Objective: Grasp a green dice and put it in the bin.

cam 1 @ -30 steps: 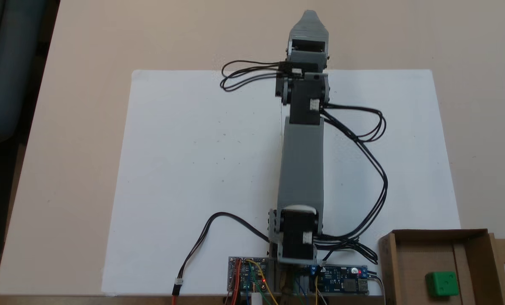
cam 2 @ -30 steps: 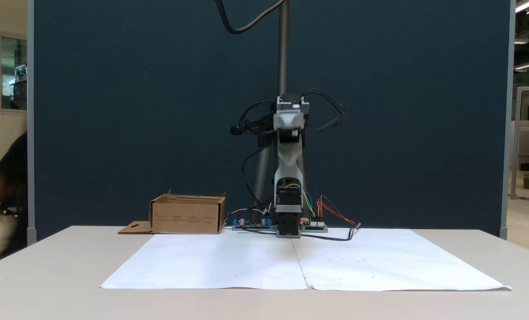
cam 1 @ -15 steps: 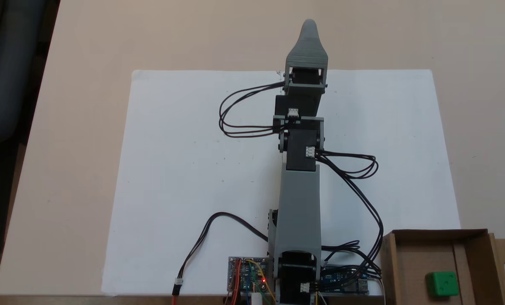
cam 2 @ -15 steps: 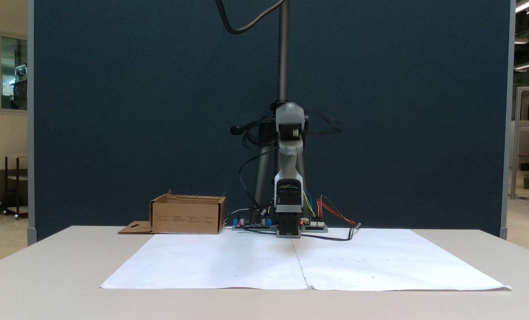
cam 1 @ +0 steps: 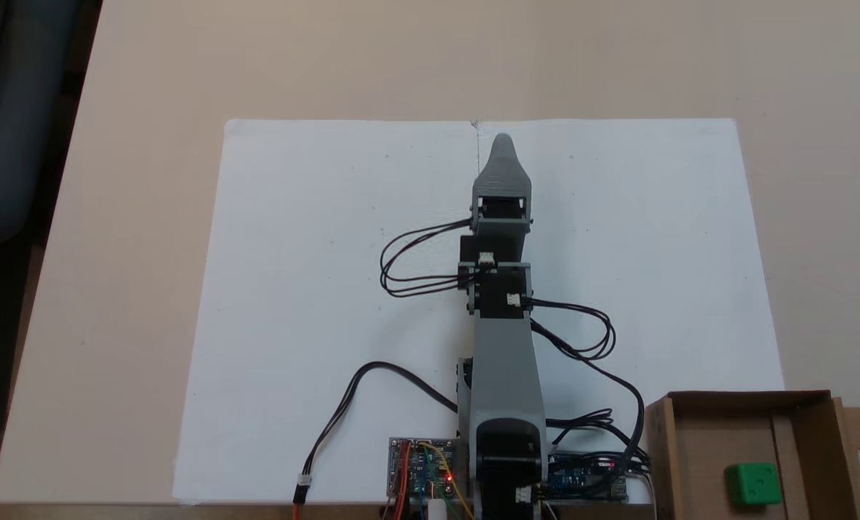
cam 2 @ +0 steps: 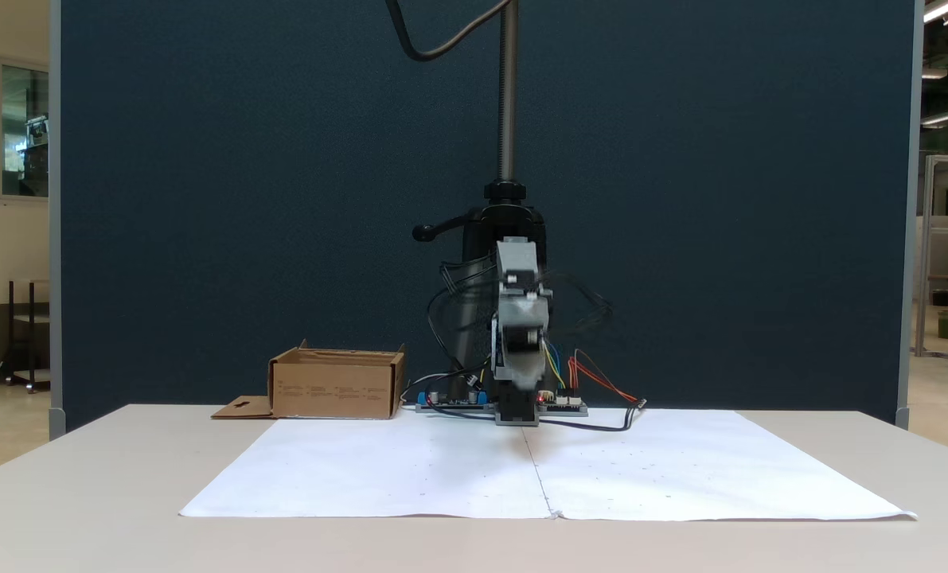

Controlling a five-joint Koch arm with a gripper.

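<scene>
Already the dice (cam 1: 753,483) lies on the floor of the bin (cam 1: 700,404), at the lower right corner of the top-down fixed view, so the main job looks done. Nothing green shows on the white paper (cam 1: 314,274) or the bare counter (cam 1: 148,108) around it. The arm reaches up the middle of that frame, well apart from the bin, its fingers (cam 1: 502,141) over the paper's upper middle. From above just one tapered tip shows, and the front fixed view is blurred there, so I cannot tell whether they are spread or closed. What remains, probably, is settling the arm to rest.
</scene>
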